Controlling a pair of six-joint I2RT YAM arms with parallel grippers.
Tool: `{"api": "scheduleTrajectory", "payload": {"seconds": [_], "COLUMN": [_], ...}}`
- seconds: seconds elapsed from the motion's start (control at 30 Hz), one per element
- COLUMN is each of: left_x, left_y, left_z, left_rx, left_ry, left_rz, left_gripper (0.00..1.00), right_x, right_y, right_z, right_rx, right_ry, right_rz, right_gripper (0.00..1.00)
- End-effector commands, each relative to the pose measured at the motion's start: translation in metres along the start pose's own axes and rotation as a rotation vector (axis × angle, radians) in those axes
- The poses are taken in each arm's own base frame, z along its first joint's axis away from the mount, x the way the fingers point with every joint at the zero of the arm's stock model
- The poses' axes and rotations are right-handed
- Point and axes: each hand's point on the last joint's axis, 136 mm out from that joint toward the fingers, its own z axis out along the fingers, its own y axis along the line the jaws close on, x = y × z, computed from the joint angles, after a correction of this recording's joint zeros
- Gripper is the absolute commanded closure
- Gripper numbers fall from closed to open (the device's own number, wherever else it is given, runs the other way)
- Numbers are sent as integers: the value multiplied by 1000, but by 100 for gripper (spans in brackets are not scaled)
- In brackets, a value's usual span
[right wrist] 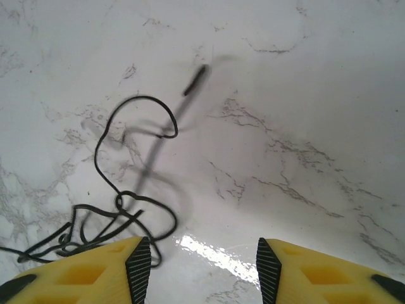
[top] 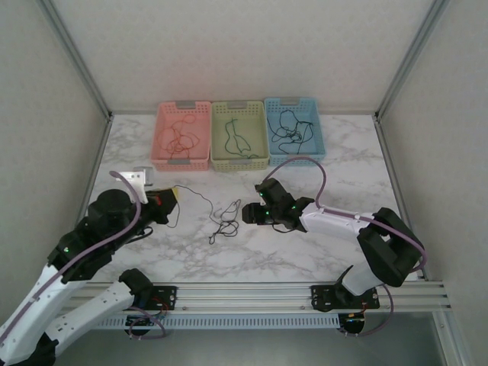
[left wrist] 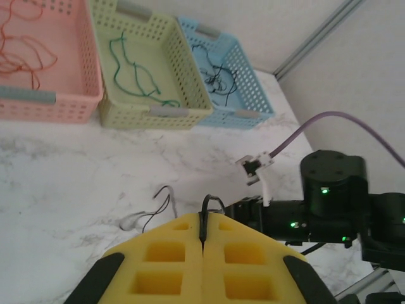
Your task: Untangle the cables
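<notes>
Left claw (left wrist: pixel 204 235): pressed together, pinching an end of the black cables (top: pixel 223 221), knotted on the surface (top: pixel 191 255); right claw (right wrist: pixel 202 256): spread, hovering just right of the knot. Handling: right claw should nip a loose outer loop (not the core), then both part slowly. Count: two claws, one tangle, three far baskets, namely pink basket (top: pixel 194 162), green basket (top: pixel 255 162), blue basket (top: pixel 309 156).

Bright, even, diffuse light from above. We note a white glare patch on the marble table (right wrist: pixel 316 95) just right of the black cable (right wrist: pixel 104 164), soft shadows beside it, and a blurred strand above its loop
</notes>
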Motion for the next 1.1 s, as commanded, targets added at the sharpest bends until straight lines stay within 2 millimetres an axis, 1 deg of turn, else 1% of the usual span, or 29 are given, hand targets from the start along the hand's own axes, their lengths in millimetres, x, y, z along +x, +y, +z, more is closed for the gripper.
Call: {"api": "scheduleTrajectory", "payload": {"seconds": [0.0,0.17,0.27,0.53,0.6,0.67,0.83,0.93,1.0,1.07], "left_x": [14,20,25,31,33,33,35,36,35,33], "left_y": [4,8,9,13,14,15,17,18,20,22], "left_z": [2,7,11,15,16,15,15,15,15,14], "left_rx": [-19,-29,-32,-47,-49,-54,-63,-67,-74,-91], "left_ry": [78,91,107,126,131,133,137,138,135,128], "left_rz": [57,53,49,44,47,49,53,54,55,55], "left_gripper": [100,100,100,100,100,100,100,100,100,100], "right_x": [-12,-9,-13,-24,-23,-20,-13,-10,-10,-15], "right_y": [22,33,36,48,53,54,55,54,52,46], "right_z": [-5,-2,4,38,47,57,73,77,76,70], "right_rx": [-70,-123,-111,-111,-135,-140,-168,-165,-155,-94], "right_ry": [-29,-7,9,56,85,110,152,165,157,121], "right_rz": [-51,-59,-58,-29,-19,-5,28,33,31,7], "right_gripper": [50,48,48,49,51,53,57,64,73,86]}}
